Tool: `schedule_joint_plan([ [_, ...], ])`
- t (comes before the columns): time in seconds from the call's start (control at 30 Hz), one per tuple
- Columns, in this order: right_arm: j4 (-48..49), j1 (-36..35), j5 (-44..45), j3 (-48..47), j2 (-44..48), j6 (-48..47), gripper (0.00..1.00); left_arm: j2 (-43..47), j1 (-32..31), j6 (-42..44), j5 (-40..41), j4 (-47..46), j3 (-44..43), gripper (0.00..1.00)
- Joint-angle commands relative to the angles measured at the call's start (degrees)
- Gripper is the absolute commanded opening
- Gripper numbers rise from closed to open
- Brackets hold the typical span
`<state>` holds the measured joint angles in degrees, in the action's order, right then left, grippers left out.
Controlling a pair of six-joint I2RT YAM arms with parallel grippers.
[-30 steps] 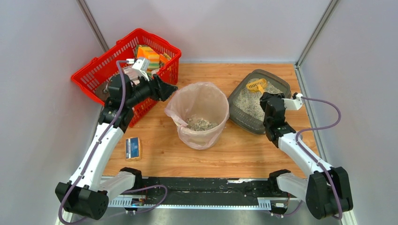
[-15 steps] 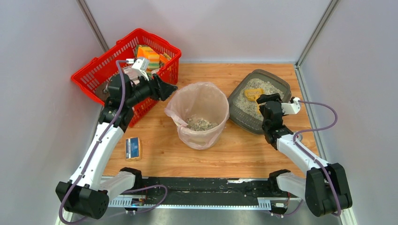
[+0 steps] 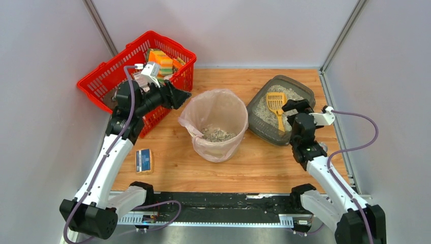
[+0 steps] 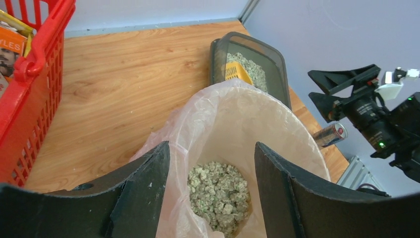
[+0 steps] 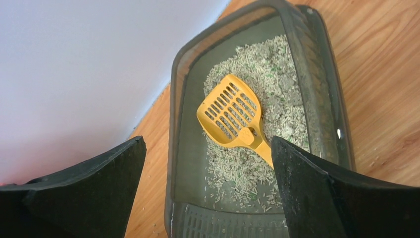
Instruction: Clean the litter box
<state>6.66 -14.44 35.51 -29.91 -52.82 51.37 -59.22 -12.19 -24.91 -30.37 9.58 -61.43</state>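
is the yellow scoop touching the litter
Touching: right wrist view shows the yellow slotted plastic scoop lying on the gravelly litter in the dark grey litter box.

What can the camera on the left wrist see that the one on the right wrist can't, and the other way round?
Only the left wrist view shows the bagged bin with clumps in its bottom, the red basket and the other arm. Only the right wrist view shows the whole slotted head of the yellow scoop and the ribbed near end of the litter box. Both show the litter box, the scoop lying in it, and the wooden table.
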Motion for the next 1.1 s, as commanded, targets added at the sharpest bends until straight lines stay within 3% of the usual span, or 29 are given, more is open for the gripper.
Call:
schedule_joint_plan([
  [0.0, -4.3, 0.1, 0.4, -3.7, 4.5, -10.5, 1.0, 2.5, 0.5, 2.1, 2.1, -0.6, 0.3, 0.72],
  [0.2, -18.7, 0.2, -3.7, -14.3, 6.8, -22.3, 1.0, 6.9, 0.5, 5.1, 9.5, 1.1, 0.8, 0.75],
  [0.47, -33.3, 0.0, -8.0, -24.8, 12.7, -29.8, 1.0, 16.0, 0.5, 9.5, 20.5, -1.5, 3.9, 0.76],
  [0.77, -31.4, 0.1, -12.0, -21.4, 25.0, -34.1, 1.0, 23.4, 0.5, 12.2, 25.9, -5.6, 7.5, 0.77],
  [1.07, -30.9, 0.2, -9.8, -19.7, 27.5, -37.0, 1.0, 23.6, 0.5, 11.8, 28.2, -5.1, 7.6, 0.78],
])
